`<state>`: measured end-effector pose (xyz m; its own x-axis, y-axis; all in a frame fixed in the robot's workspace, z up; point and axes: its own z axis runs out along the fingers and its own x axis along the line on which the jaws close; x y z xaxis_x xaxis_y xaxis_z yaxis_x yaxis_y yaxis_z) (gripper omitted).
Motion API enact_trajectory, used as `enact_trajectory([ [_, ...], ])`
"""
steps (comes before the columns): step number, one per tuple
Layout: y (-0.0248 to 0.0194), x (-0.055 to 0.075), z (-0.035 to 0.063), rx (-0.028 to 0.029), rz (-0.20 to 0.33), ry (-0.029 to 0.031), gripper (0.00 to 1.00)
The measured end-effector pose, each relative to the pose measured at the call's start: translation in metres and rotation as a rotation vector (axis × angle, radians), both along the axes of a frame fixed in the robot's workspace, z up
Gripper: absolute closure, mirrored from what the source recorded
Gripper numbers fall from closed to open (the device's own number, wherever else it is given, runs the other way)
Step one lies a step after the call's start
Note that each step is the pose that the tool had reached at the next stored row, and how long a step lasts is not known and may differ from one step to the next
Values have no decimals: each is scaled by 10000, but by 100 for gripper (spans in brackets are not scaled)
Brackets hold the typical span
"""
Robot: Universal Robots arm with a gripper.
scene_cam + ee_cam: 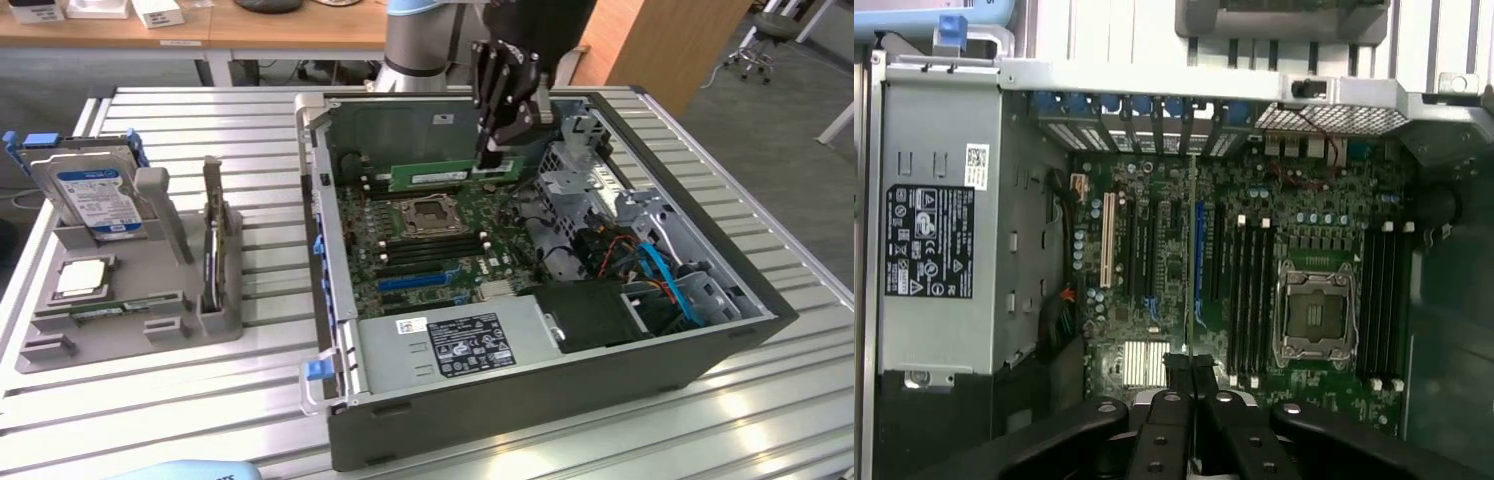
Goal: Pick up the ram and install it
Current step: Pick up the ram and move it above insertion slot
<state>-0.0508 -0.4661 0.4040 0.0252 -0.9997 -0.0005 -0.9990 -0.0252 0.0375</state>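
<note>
Fingers (1176, 375) of the gripper (491, 160) clamp one end of the ram (430, 177), which extends edge-on over the motherboard (454, 262).

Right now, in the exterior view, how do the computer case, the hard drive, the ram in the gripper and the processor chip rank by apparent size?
1. computer case
2. hard drive
3. Unranked: the ram looks longer but much thinner than the square processor chip, so they look about alike.
</note>
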Motion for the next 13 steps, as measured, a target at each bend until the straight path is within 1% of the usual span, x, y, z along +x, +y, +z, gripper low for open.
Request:
enact_trajectory([
  [13,0,343,0,0,-2,0,89],
])
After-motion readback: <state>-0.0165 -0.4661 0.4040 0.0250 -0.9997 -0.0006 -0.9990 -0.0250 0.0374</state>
